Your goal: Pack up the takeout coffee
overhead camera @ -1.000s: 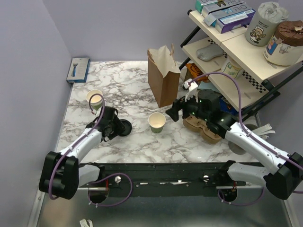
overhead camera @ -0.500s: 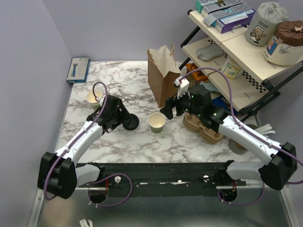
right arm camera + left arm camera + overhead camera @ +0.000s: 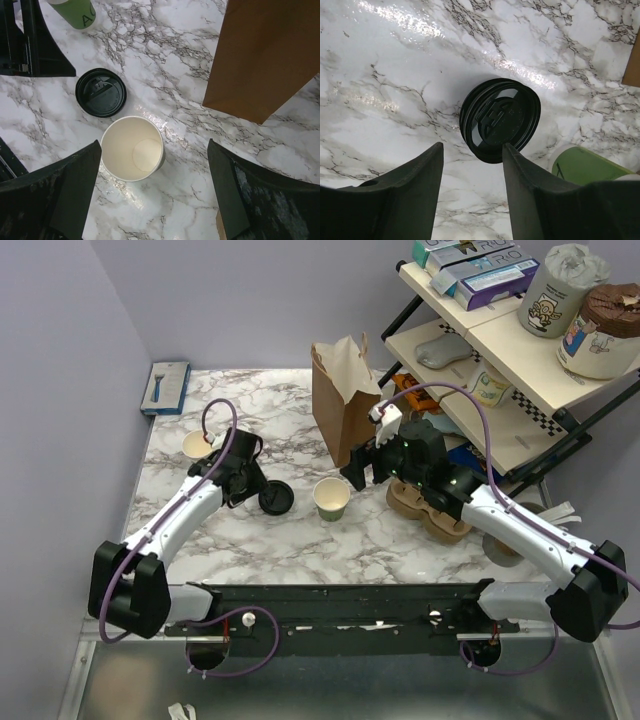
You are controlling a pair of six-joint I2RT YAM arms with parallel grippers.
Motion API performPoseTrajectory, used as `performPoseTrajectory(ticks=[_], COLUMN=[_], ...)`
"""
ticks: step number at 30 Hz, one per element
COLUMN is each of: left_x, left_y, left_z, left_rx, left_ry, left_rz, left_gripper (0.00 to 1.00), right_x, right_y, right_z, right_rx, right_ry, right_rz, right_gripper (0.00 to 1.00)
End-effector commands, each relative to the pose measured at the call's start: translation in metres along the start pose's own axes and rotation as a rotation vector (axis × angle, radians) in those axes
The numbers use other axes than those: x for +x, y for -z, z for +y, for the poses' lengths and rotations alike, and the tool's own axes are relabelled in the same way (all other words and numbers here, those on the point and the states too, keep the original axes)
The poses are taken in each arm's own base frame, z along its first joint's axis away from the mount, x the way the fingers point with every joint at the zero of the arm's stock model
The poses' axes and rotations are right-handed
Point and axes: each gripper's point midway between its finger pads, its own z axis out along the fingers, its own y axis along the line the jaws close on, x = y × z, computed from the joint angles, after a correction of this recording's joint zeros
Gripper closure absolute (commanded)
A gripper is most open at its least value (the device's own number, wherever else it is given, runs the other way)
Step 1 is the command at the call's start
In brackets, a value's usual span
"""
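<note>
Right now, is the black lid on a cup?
No, the lid lies flat on the table, beside the open cup.

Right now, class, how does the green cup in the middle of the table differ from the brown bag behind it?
Colour: the cup is light green outside and cream inside; the bag is plain brown.
Size: the bag stands far taller and wider than the cup.
Shape: the cup is round with a smooth rim; the bag is flat-sided with a crumpled top.
Both stand upright on the table, apart from each other.
</note>
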Motion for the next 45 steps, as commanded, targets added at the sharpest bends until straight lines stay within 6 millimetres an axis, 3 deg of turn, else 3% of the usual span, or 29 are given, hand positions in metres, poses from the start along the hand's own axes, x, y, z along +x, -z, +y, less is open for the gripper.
performPoseTrajectory(ticks=[1, 6, 10, 13, 25, 45], left_x=[-0.004, 0.0, 0.005, 0.012, 0.009, 0.009], left_y=[-0.005, -0.015, -0.022, -0.028, -0.029, -0.033], left_z=[0.002, -0.003, 0.0, 0.003, -0.003, 0.0], left_rx=[-0.037, -0.034, -0.058, -0.074, -0.067, -0.092], left_ry=[-0.07, -0.111, -0.136, -0.149, -0.147, -0.156], left_rz=[0.012, 0.054, 0.091, 0.124, 0.129, 0.133], left_gripper=[0.47, 0.59, 0.6, 0.66, 0.8, 0.83], right_x=[-0.004, -0.006, -0.004, -0.003, -0.002, -0.009], right_y=[0.005, 0.007, 0.007, 0.008, 0.005, 0.013], right_z=[-0.006, -0.012, -0.013, -0.018, -0.022, -0.022], right_rx=[0.047, 0.077, 0.078, 0.111, 0.125, 0.13], right_ry=[0.002, 0.016, 0.025, 0.032, 0.045, 0.051], right_rz=[-0.016, -0.025, -0.02, -0.023, -0.018, -0.045], right_gripper=[0.04, 0.04, 0.04, 0.04, 0.04, 0.03])
